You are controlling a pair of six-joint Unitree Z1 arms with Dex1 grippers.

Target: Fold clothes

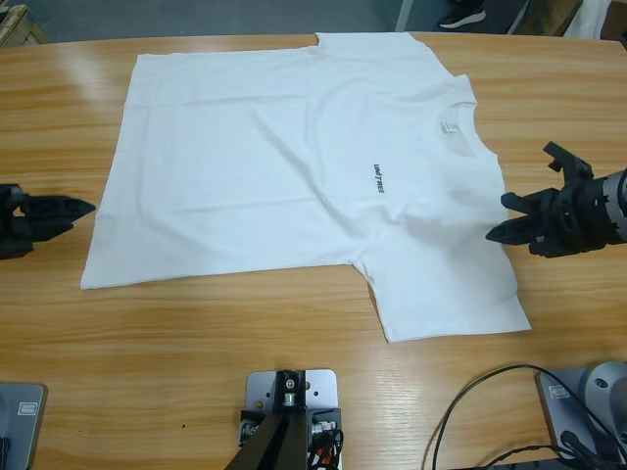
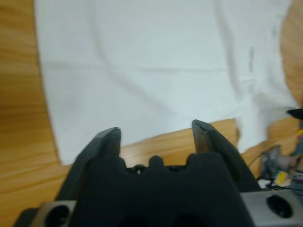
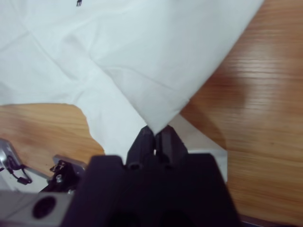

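We found our left gripper (image 1: 73, 209) at the table's (image 1: 294, 323) left side, just off the hem of the T-shirt (image 1: 274, 166), with its jaws spread apart and nothing between them; the left wrist view showed the same gap, with wood and the hem's corner ahead of the tips (image 2: 156, 137). The T-shirt lay flat and face up across the middle of the table, hem toward the left, collar (image 1: 454, 117) toward the right, its small dark lettering (image 1: 378, 177) near the centre. One sleeve (image 1: 441, 294) spread toward the near edge. On the right, our gripper (image 1: 502, 217) met the shirt at the shoulder by that sleeve, and the right wrist view showed its jaws closed tight on a raised peak of cloth (image 3: 156, 124). We judged that hold to be thin: only a tip of fabric sat in the jaws, so a quick pull could slip it free. With the left end unheld, dragging from the right might also slide the whole shirt across the smooth wood rather than fold it, or bunch the sleeve underneath.
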